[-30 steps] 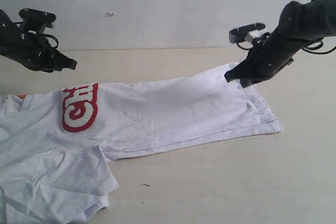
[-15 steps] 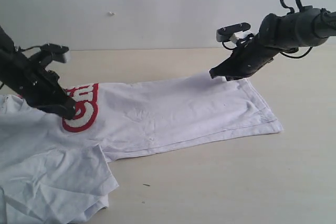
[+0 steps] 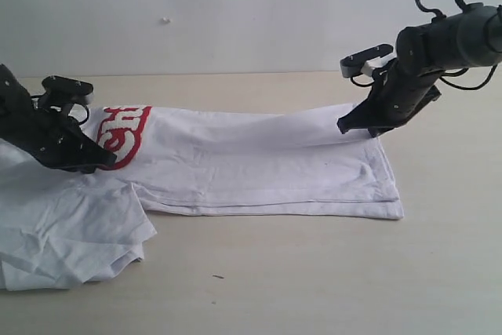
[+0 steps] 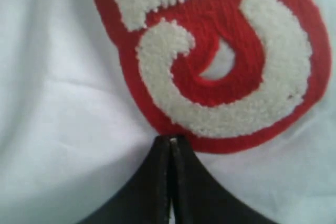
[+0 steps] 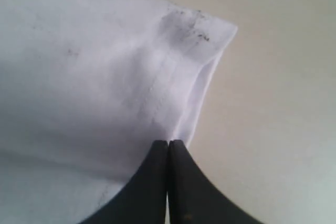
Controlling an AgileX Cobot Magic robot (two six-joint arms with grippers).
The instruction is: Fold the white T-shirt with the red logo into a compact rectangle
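The white T-shirt (image 3: 259,170) lies stretched between my tools. My left gripper (image 3: 100,165) pinches cloth at the red logo's (image 3: 125,135) edge, and my right gripper (image 3: 347,126) pinches the hem. Mid-fold, I judge; next, my left gripper must let go and take a new hold.

Pale beige tabletop (image 3: 314,288), matte and smooth, fills the lower part of the exterior view, with a tiny dark speck (image 3: 218,276) on it near the front edge. Plain off-white wall (image 3: 251,5) behind meets the table in a straight line. One small mark (image 3: 165,20) on the wall. Light soft, even, shadows faint.
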